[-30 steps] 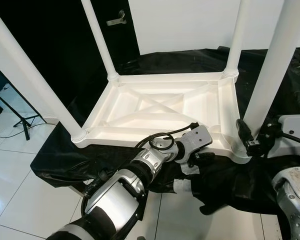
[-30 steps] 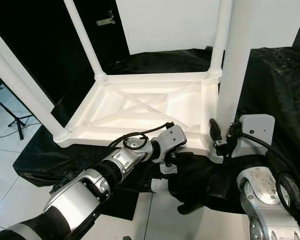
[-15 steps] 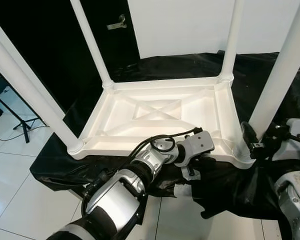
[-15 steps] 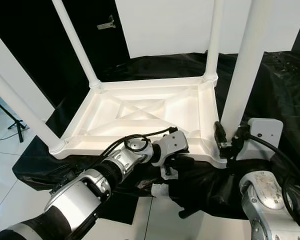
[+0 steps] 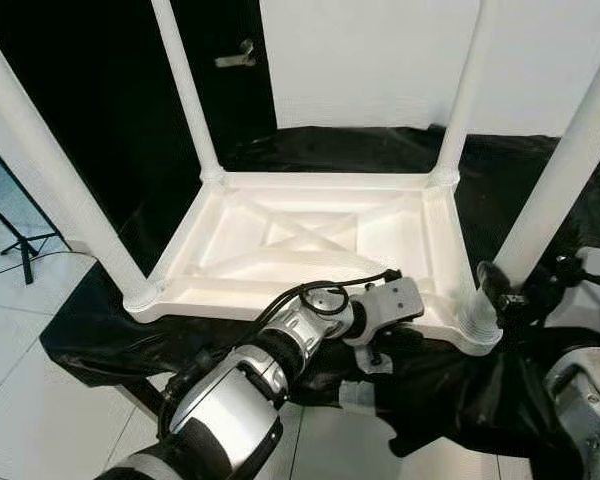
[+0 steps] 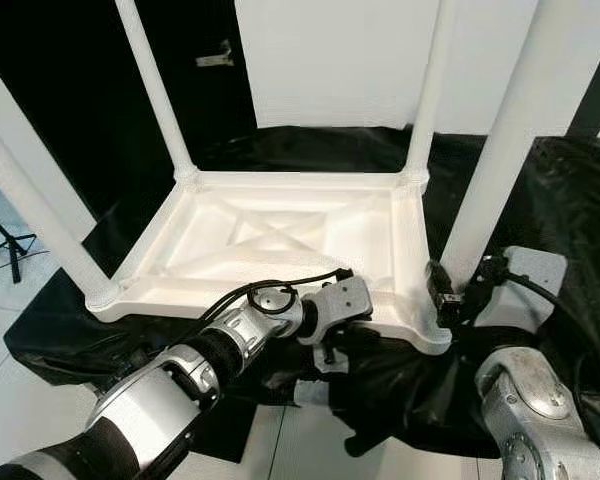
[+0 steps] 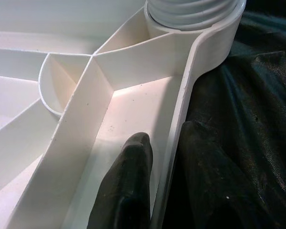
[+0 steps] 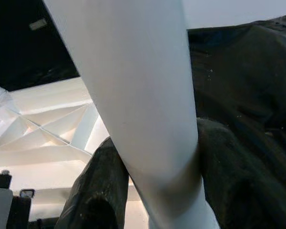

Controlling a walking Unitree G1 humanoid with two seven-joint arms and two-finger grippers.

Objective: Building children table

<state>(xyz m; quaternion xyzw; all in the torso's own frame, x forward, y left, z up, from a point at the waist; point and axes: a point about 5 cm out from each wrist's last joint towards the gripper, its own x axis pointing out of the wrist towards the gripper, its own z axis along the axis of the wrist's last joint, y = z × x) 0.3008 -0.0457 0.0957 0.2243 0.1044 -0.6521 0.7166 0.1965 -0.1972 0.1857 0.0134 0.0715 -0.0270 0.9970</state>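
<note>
My left tool (image 7: 164,186) pinches the near rim of the upturned white table (image 5: 310,235); my right tool (image 8: 155,191) grips its near-right leg (image 5: 555,190). Black cloth (image 5: 540,160) lies underneath.

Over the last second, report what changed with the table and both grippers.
The right gripper turned and tilted the near right leg further to the right. The left gripper still pinches the near rim of the upturned white table, one finger inside and one outside. The right gripper stays clamped on the near right leg just above its socket. All four legs remain pointing up, with the tabletop on the black cloth.
</note>
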